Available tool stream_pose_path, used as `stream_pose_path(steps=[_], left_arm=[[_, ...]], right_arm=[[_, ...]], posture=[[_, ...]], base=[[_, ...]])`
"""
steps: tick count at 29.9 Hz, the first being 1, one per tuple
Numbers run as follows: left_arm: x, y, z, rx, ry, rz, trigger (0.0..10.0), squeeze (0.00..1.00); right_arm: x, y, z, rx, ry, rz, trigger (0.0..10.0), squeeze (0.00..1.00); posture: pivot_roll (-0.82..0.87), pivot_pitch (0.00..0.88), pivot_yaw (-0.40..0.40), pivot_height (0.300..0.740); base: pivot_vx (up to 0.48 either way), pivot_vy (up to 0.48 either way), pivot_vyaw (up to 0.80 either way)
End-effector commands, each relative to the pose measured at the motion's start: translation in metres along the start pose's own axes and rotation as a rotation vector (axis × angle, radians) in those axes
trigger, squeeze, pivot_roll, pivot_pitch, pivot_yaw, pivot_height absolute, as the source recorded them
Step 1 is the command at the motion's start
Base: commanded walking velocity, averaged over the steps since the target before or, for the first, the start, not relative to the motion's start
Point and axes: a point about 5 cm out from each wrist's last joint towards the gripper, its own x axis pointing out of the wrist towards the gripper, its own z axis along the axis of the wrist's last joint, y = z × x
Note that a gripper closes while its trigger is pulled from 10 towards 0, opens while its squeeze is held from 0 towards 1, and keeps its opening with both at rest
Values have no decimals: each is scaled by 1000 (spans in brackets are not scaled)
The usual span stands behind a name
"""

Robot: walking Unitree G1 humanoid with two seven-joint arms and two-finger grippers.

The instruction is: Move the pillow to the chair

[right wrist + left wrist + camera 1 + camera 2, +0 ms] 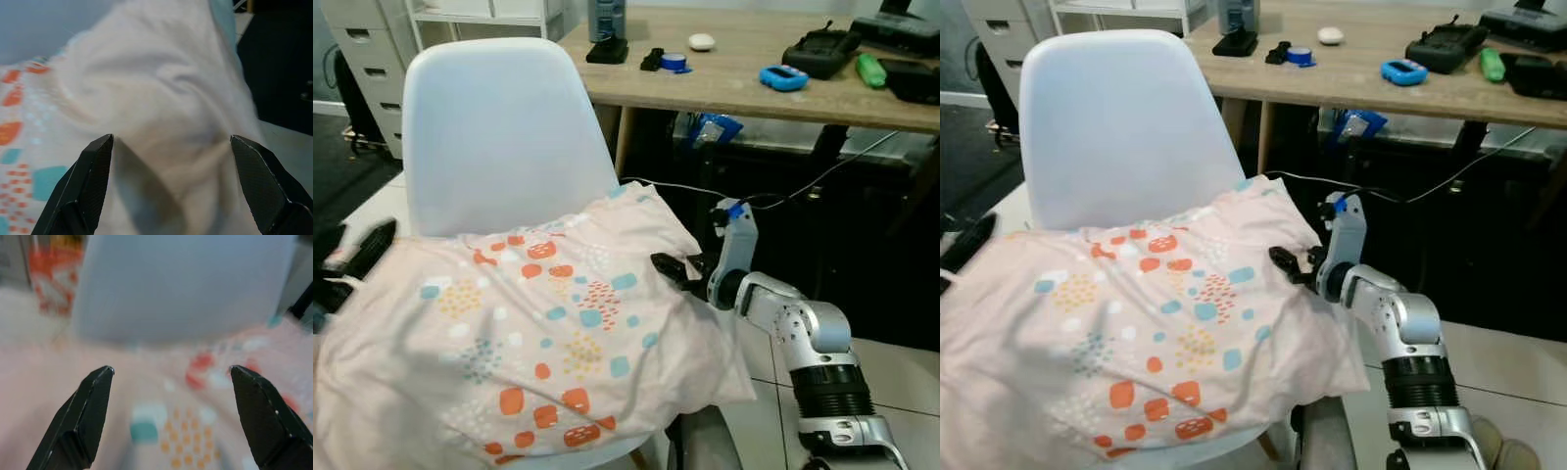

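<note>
The fingers of the right gripper (168, 147) are spread wide with nothing clamped between them, their tips set against the right edge of the patterned pillow (529, 333). The left gripper (171, 377) is likewise held wide and empty, just off the pillow's left edge. The pillow is draped across the seat of the white chair (499, 137), its front and left portions overhanging the seat. The placing step is judged nearly complete: the pillow is released. A push toward the backrest, or withdrawal of both arms, is called for next.
</note>
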Motion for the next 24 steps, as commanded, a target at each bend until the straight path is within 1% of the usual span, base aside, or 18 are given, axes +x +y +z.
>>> stream_pose_path(steps=[1,2,3,4,5,6,8,10,13,16,19,21,24], left_arm=[[2,-1,-7,-6,2,25,10000,0],[5,-5,-12,-42,-1,21,10000,0],[5,-5,-12,-42,-1,21,10000,0],[8,-9,-17,-82,-9,26,10000,0],[8,-9,-17,-82,-9,26,10000,0],[11,-12,-20,-118,-21,34,10000,0],[11,-12,-20,-118,-21,34,10000,0],[16,-16,-25,-151,-28,45,10000,0],[17,-17,-28,-154,-30,48,10000,0],[21,-22,-39,-129,4,50,10000,0],[22,-23,-41,-127,0,60,10000,0],[23,-22,-41,-143,-24,76,10000,0],[23,-22,-41,-145,-28,81,10000,0]], right_arm=[[1,-3,-7,-1,13,-17,10000,0],[0,-3,-8,-1,15,-19,10000,0],[0,-3,-8,-1,15,-19,10000,0],[0,-4,-9,5,15,-22,10000,0],[0,-4,-9,5,15,-22,10000,0],[0,-5,-10,8,14,-24,10000,0],[0,-5,-10,8,14,-24,10000,0],[0,-6,-10,14,10,-24,10000,0],[1,-6,-10,14,6,-23,10000,0],[2,-6,-9,12,-9,-16,10000,0],[3,-6,-9,11,-14,-13,10000,0],[3,-6,-9,10,-15,-11,10000,0],[3,-6,-9,10,-15,-9,10000,0]], posture=[[-140,118,-3,339],[-140,119,-3,343],[-140,119,-3,343],[-140,121,-4,348],[-140,121,-4,348],[-140,123,-4,353],[-140,123,-4,353],[-140,126,-2,363],[-139,126,-2,368],[-139,127,-1,383],[-139,128,0,393],[-139,129,-1,403],[-139,128,-1,407]], base=[[0,0,0],[0,0,0],[0,0,0],[0,0,0],[0,0,0],[0,0,0],[0,0,0],[0,0,0],[0,0,0],[-474,0,0],[-467,0,0],[0,0,0],[0,0,0]])
